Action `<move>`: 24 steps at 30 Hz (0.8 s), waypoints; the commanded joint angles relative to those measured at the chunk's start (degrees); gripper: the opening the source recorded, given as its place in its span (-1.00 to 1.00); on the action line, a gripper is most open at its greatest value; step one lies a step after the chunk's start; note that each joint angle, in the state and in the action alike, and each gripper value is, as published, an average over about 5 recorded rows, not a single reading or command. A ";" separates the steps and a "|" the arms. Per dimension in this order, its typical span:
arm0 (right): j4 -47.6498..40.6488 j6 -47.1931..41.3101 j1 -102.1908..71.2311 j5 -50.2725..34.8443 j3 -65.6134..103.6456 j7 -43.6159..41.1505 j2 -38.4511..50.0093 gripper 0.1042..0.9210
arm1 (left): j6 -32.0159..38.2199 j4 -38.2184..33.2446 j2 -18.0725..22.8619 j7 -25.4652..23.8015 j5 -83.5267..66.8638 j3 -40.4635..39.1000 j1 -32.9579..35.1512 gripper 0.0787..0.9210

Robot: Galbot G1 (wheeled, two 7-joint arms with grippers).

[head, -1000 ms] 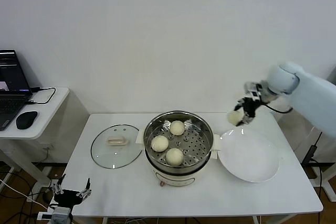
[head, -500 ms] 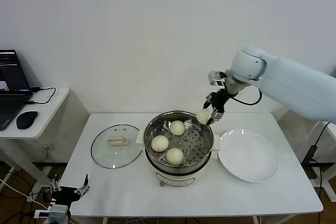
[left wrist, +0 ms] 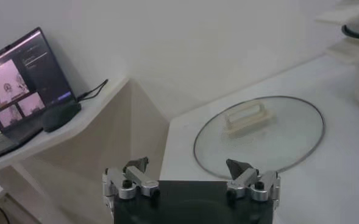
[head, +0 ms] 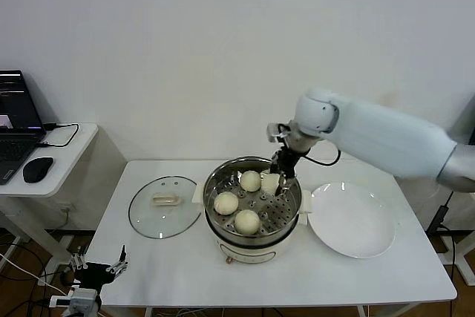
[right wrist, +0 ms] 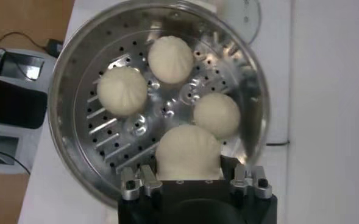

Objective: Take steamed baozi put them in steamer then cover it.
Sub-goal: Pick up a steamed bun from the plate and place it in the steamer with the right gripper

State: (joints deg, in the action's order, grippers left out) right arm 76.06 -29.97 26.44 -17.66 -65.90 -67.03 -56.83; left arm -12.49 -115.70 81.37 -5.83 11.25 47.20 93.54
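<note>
Bright, even indoor light; soft shadows, glare on the steamer (right wrist: 252, 91).

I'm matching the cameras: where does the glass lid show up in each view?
Head view: cover lies flat on the table, on the left of the steamer.
Left wrist view: cover just beyond the left pincer.
Right wrist view: cannot tell.
Shared landmark: the laptop in head and left wrist views.
</note>
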 commanded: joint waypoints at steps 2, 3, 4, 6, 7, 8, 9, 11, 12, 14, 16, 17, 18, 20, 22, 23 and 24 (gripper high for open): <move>-2.49 -1.12 -4.32 3.72 -0.20 0.78 -2.66 0.30 | 0.08 1.00 -0.15 0.01 -0.02 -0.13 -0.29 0.77; -2.85 -1.14 -4.67 3.99 -0.03 0.94 -2.87 0.30 | 0.08 1.07 -0.13 -0.01 -0.02 -0.18 -0.35 0.77; -3.21 -1.17 -4.97 4.30 0.13 1.07 -3.07 0.30 | 0.08 1.12 -0.11 -0.04 -0.01 -0.21 -0.40 0.77; -3.79 -1.09 -5.41 4.95 0.36 1.15 -3.39 0.30 | 0.07 1.15 -0.06 -0.08 0.00 -0.26 -0.47 0.77; -4.03 -1.07 -5.60 5.21 0.48 1.21 -3.51 0.30 | 0.07 1.16 -0.05 -0.10 0.00 -0.28 -0.48 0.77; -4.18 -1.03 -5.73 5.40 0.60 1.21 -3.53 0.30 | 0.07 1.18 -0.04 -0.11 -0.01 -0.31 -0.48 0.77; -4.24 -0.98 -5.84 5.56 0.72 1.21 -3.50 0.30 | 0.08 1.21 -0.03 -0.11 -0.01 -0.33 -0.46 0.77; -4.18 -0.92 -6.01 5.78 0.94 1.25 -3.29 0.30 | 0.09 1.36 0.00 -0.08 0.00 -0.41 -0.43 0.77; -4.06 -0.85 -6.04 5.89 0.99 1.24 -3.11 0.30 | 0.10 1.44 0.02 -0.07 0.01 -0.46 -0.43 0.77; -3.67 -0.73 -5.96 6.01 1.05 1.30 -2.69 0.31 | 0.11 1.51 0.06 -0.06 0.04 -0.59 -0.41 0.77; -3.09 -0.59 -5.73 5.92 1.20 1.40 -2.18 0.33 | 0.10 1.44 0.11 -0.10 0.05 -0.70 -0.42 0.77; -2.71 -0.55 -5.50 5.74 1.26 1.52 -1.86 0.37 | 0.09 1.37 0.17 -0.12 0.04 -0.73 -0.45 0.77; -2.33 -0.53 -5.24 5.52 1.30 1.60 -1.52 0.42 | 0.08 1.32 0.23 -0.15 0.04 -0.75 -0.48 0.77; -1.56 -0.51 -4.64 4.98 1.34 1.78 -0.75 0.56 | 0.06 1.24 0.38 -0.21 0.07 -0.84 -0.57 0.77; -0.62 -0.60 -4.01 4.29 1.70 1.94 0.48 0.66 | 0.05 1.14 0.54 -0.26 0.12 -0.95 -0.60 0.77; 0.01 -0.63 -3.70 3.92 2.17 2.01 1.35 0.71 | 0.06 1.04 0.63 -0.28 0.13 -1.01 -0.58 0.77; 0.70 -0.64 -3.40 3.48 2.75 2.05 2.34 0.73 | 0.06 0.91 0.70 -0.29 0.12 -1.06 -0.55 0.77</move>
State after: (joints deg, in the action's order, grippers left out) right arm 74.56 -30.57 22.36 -13.41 -64.38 -65.38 -57.49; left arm -12.40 -114.65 82.00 -6.06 11.34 46.22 92.96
